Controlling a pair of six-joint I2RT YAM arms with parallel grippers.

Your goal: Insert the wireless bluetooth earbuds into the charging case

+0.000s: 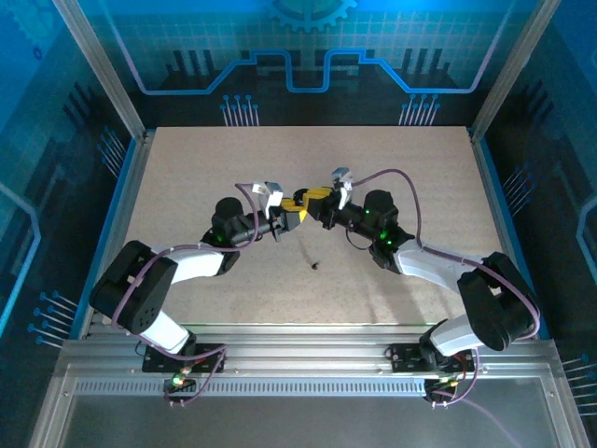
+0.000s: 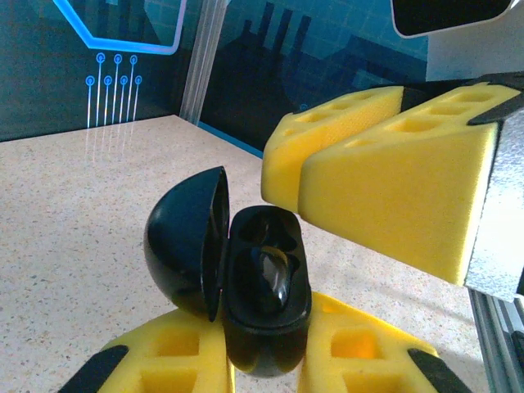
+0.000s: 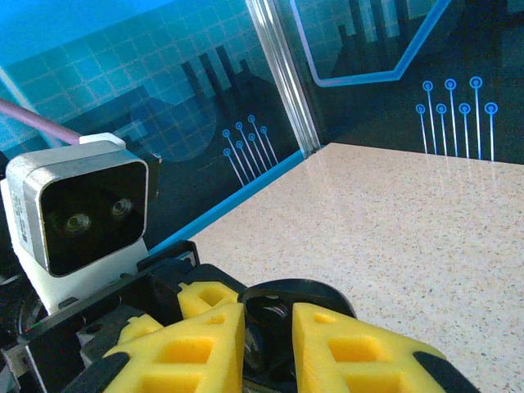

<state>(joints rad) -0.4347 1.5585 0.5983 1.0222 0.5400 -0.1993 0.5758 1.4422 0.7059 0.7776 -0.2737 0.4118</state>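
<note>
The charging case (image 2: 266, 282) is a small black shell, its lid (image 2: 184, 241) swung open to the left. My left gripper (image 2: 262, 356) is shut on its base, holding it up above the table. One glossy black earbud (image 2: 282, 266) lies in the case. My right gripper (image 2: 282, 168) hangs just above and right of the open case, its yellow fingers almost together. From the right wrist, the right gripper (image 3: 268, 332) sits right over the case (image 3: 299, 293), and only the dark case shows in the narrow gap. The other earbud (image 1: 315, 265) lies on the table, nearer than both grippers.
Both arms meet over the middle of the speckled beige table (image 1: 187, 177), left gripper (image 1: 297, 214) against right gripper (image 1: 322, 197). Blue walls and metal posts (image 1: 131, 112) close in the sides. The left wrist camera (image 3: 82, 214) is close to my right fingers.
</note>
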